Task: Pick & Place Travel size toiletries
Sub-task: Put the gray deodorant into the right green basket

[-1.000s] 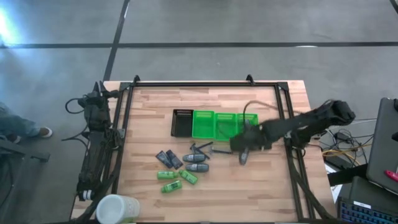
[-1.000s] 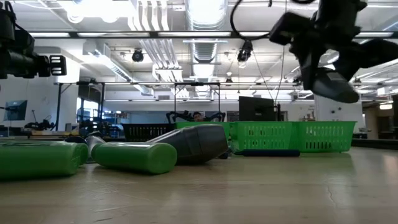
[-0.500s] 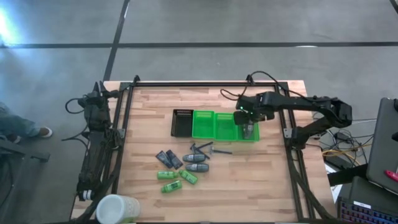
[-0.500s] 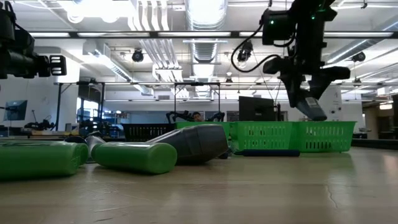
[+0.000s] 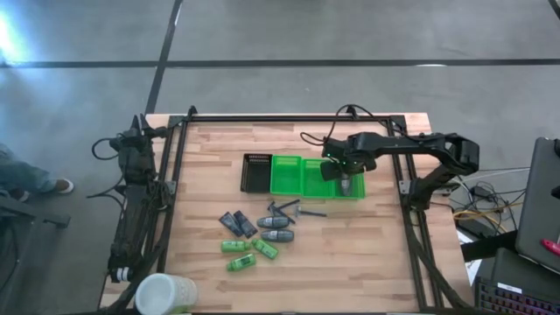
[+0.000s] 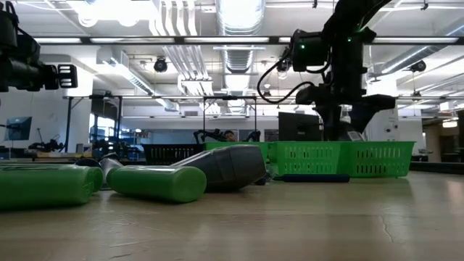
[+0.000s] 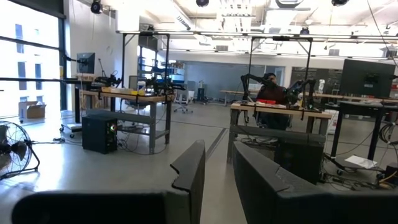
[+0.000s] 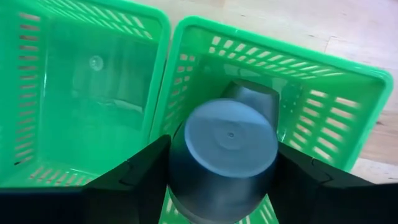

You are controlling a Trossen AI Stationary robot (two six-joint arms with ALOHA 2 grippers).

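My right gripper (image 5: pixel 347 181) is over the rightmost green tray (image 5: pixel 358 194), shut on a grey oval bottle (image 8: pixel 225 155). In the low view the right gripper (image 6: pixel 344 132) dips behind that tray's wall (image 6: pixel 377 159). More toiletries lie on the wood: two grey bottles (image 5: pixel 276 228), green tubes (image 5: pixel 248 253), dark packets (image 5: pixel 238 225) and thin razor sticks (image 5: pixel 289 209). My left arm (image 5: pixel 131 201) waits along the table's left edge; its fingers (image 7: pixel 189 180) show a narrow gap. My right gripper pinches the grey bottle by its two sides near the upper end (image 8: pixel 186 163), one finger (image 8: pixel 134 177) on each side. The fingers come from above, pointing down. The bottle hangs upright inside the rightmost green tray; whether its lower end touches the floor, I cannot tell.
Three green trays (image 5: pixel 302 189) stand in a row, with a black slotted tray (image 5: pixel 256 172) on their left. A white cup (image 5: pixel 166 293) sits at the near left corner. A black frame (image 5: pixel 289 119) rims the table. Bare wood lies near and right of the items.
My right gripper has carried the grey bottle from above the wood right of the loose items toward the far edge, to the rightmost green tray. It has then come down, so the bottle has dropped from well above the tray to behind its wall. The bottle has turned from slanted to upright.
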